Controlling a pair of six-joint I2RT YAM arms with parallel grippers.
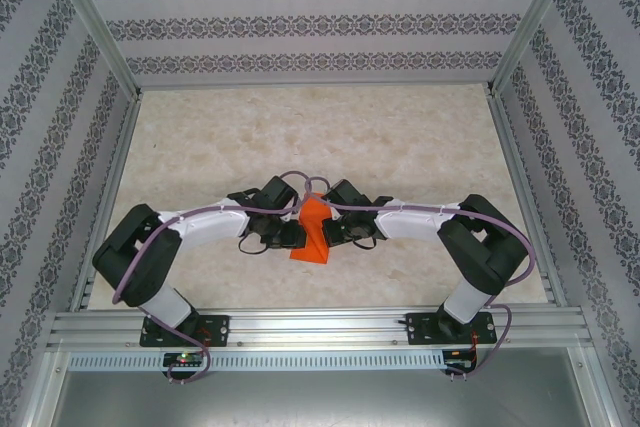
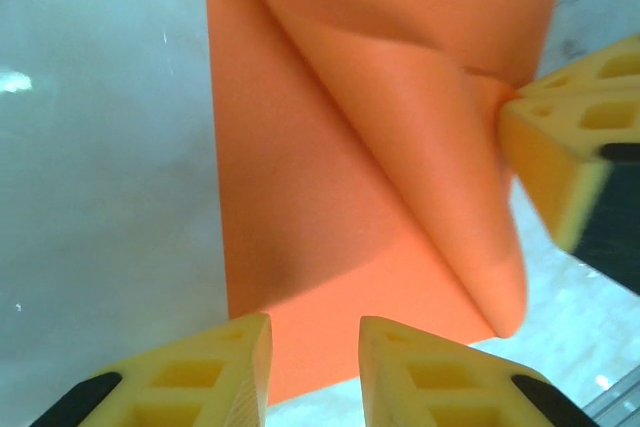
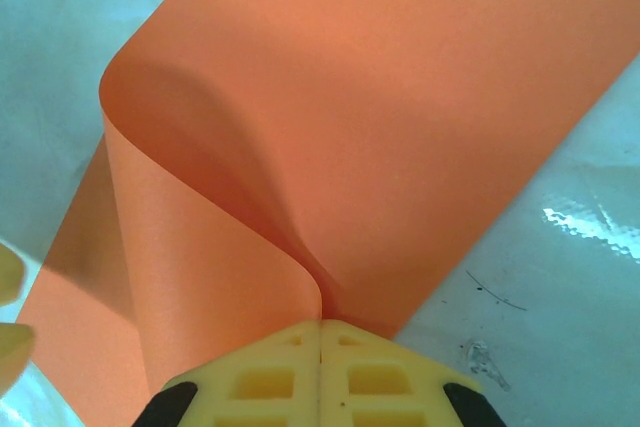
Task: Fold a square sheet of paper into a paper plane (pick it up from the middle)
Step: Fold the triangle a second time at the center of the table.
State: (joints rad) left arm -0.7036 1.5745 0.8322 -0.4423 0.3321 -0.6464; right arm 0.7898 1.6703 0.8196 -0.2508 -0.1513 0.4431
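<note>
1. The right pincer [image 3: 320, 335] is clenched on the sheet [image 3: 400, 127]. It bites one edge and holds that part up, so the paper curls over in a soft roll.
2. The left pincer [image 2: 315, 372] is released. Its fingers stand apart with nothing gripped, hovering over the sheet's edge at 6 o'clock in its own camera.
3. From above, the sheet sits a little toward 6 o'clock from the middle of the tabletop [image 1: 400, 137]. The left pincer is at its 9 o'clock and the right pincer at its 3 o'clock, both close in.
4. Done so far, as I judge it: part of the sheet lies flat on the tabletop, and a slanting turn-over has been started. The bend is round rather than sharp, so I count no crease there. I cannot tell whether a centre fold is already in.
5. Left to do, by my reading: lay that part down, press the bend flat, match it on the other side, then form the wings. I see no pointed plane, so I put the job at an early stage.
</note>
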